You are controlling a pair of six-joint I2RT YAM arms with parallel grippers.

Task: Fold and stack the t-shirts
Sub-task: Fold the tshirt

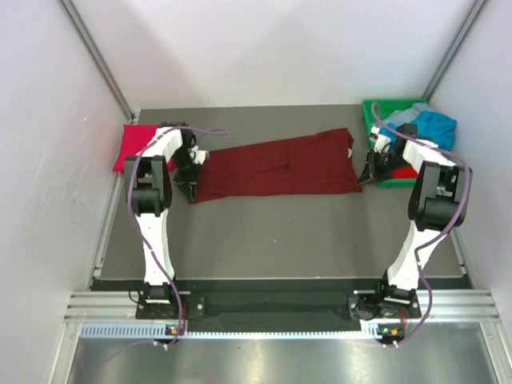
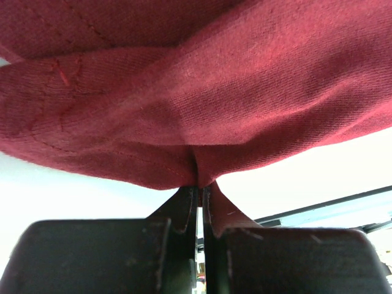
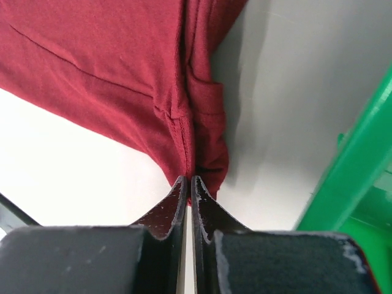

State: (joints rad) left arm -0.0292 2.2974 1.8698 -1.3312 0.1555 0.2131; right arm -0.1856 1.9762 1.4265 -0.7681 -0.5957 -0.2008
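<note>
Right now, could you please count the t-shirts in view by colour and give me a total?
dark maroon t-shirt: 1
crimson red t-shirt: 1
teal-blue t-shirt, in the green bin: 1
Total: 3

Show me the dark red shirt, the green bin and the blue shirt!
dark red shirt (image 1: 280,168): top view, middle of the spread cloth.
green bin (image 1: 369,120): top view, its left rim.
blue shirt (image 1: 438,125): top view, bunched cloth at the bin.
</note>
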